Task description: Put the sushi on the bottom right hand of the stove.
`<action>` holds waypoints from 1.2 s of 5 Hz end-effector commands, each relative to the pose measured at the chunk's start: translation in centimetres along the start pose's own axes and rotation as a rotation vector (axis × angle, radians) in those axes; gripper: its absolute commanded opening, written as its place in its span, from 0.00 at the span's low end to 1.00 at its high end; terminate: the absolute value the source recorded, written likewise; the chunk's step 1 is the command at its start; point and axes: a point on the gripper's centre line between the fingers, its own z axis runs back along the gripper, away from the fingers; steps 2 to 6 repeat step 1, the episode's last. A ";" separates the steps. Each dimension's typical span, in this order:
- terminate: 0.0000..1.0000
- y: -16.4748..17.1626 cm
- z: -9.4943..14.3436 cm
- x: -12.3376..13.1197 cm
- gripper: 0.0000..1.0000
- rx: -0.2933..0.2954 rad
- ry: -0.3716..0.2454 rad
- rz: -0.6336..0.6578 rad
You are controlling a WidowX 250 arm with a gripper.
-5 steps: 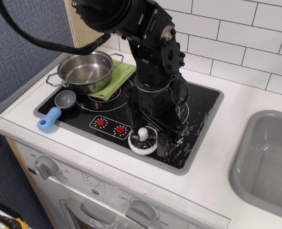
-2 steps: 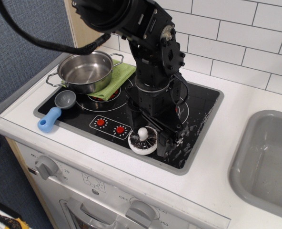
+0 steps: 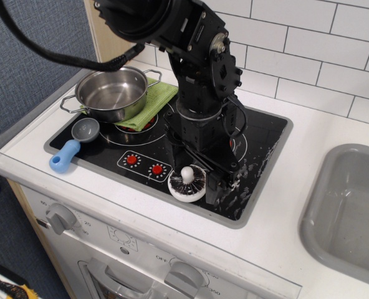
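Observation:
The sushi [image 3: 187,183], a small white round piece with a dark band and a white knob, lies flat on the black stove [image 3: 265,134], near the front edge just right of the two red dials. My gripper [image 3: 207,184] is down at the stove surface, with its fingers on either side of the sushi. One dark finger [image 3: 214,189] shows beside the sushi; the other shows at the piece's back left. The jaws stand open.
A steel pot [image 3: 113,93] sits on a green cloth [image 3: 152,103] at the stove's back left. A grey scoop with a blue handle [image 3: 74,142] lies at the front left. A grey sink [image 3: 353,212] is to the right. White tiles stand behind.

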 end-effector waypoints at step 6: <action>1.00 0.0 1.5 -0.2 1.00 0.013 -0.045 -0.010</action>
